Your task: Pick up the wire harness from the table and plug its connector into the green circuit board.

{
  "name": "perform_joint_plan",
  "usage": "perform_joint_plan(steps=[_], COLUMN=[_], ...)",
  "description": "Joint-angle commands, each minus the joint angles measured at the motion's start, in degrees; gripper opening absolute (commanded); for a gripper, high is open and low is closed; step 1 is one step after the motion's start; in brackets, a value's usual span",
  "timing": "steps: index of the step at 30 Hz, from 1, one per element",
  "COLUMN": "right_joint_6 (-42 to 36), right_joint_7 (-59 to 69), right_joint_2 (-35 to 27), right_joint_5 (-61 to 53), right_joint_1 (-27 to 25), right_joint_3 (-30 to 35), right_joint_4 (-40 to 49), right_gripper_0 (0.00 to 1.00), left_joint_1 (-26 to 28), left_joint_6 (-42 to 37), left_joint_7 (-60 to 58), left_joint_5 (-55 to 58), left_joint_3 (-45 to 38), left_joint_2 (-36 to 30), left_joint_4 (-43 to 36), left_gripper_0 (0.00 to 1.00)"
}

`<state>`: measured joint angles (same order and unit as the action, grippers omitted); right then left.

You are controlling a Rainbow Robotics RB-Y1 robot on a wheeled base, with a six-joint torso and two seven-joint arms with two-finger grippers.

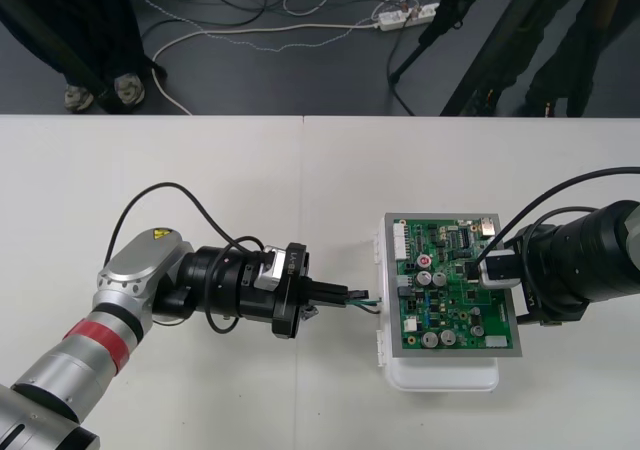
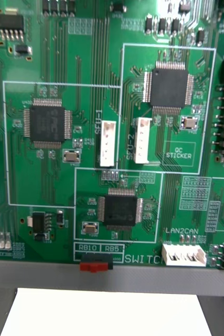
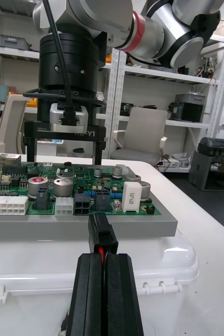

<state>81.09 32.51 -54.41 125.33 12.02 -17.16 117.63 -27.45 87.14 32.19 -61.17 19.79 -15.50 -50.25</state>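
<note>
Over the desk [image 1: 200, 190], front view: left gripper [image 1: 350, 294] lies level, pointing at the near edge of the green circuit board [image 1: 450, 285]. It carries the wire harness by its wires, just behind the plug [image 1: 362, 296], and a short run of green wire [image 1: 375, 305] shows just beside the white base [image 1: 440, 372]. The plug is near the board edge but not in it. The right gripper [image 1: 485, 270] hangs over the board's far side.

Right wrist view: close look straight down on the board [image 2: 112, 157], showing chips, white headers and the grey frame edge [image 2: 38, 273]. No harness is on this part of the board.

Left wrist view: the left arm's fingers [image 3: 91, 294] are clenched on the wires just behind the plug [image 3: 101, 233], which sticks out past the tips with red wire visible between them. The board [image 3: 85, 181] sits ahead and slightly higher, and a black header [image 3: 83, 203] on its edge is roughly in line with the plug. The right gripper [image 3: 64, 157] stands over the board behind it, fingers spread and grasping nothing. I can't tell whether they touch the board.

Step, as I read it: the pick is done and this is the final approach to insertion. Next move needs the plug raised to header height, squared up and keyed, then a straight, slow push. Main risk is the plug twisting on its wires or the base sliding.
</note>
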Motion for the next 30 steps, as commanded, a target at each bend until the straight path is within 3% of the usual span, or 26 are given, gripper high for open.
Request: perform_joint_plan(steps=[1, 30], right_joint_6=[-0.4, -0.3], right_joint_7=[1.7, 3.1], right_joint_2=[0.6, 0.9], right_joint_5=[-1.3, -2.3], right_joint_1=[1.7, 1.7], right_joint_3=[-0.7, -0.7], right_joint_4=[0.6, 0.7], right_gripper_0=[1.00, 1.00], left_joint_1=[-2.8, -3.9], left_joint_6=[-3.6, -7.0], left_joint_7=[-3.9, -5.8], left_joint_5=[1.2, 3.4], left_joint_3=[2.1, 5.5], left_joint_2=[1.7, 2.3], left_joint_4=[-0.5, -0.4], left_gripper_0=[0.00, 0.00])
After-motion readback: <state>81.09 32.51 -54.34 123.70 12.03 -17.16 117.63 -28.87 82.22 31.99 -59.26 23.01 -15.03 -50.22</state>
